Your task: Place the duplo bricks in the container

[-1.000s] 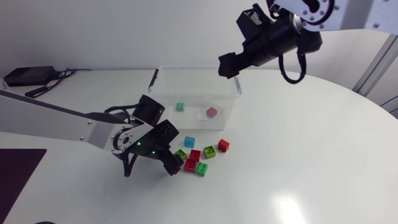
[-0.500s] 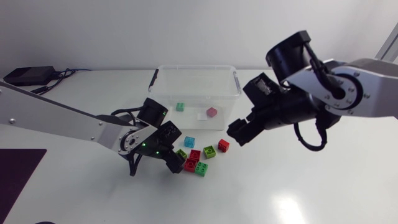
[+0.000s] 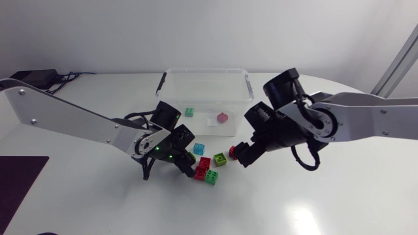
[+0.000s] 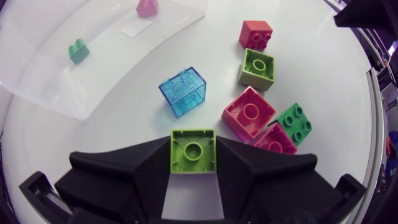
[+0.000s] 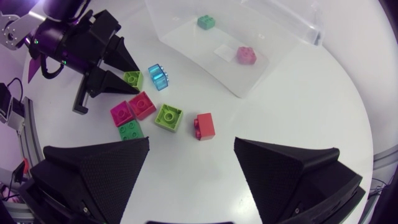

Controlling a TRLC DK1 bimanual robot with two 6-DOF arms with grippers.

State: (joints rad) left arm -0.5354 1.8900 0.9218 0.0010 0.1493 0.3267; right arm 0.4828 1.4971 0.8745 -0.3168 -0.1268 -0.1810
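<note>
L jaws grip lime brick (image 4: 193,151); R jaws apart.

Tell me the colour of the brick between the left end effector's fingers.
Lime green; the brick shows best in the left wrist view.

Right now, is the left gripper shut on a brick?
Shut: the left gripper touches the lime brick with both fingers, from two sides.

Bright, even light falls from overhead on the white table (image 3: 353,189), leaving a pale glare patch on its near side in the head view. Shadows under the bricks (image 4: 250,111), the left arm (image 3: 72,119) and the right arm (image 3: 372,121) are soft and faint. In both wrist views the table's rim bows strongly.
</note>
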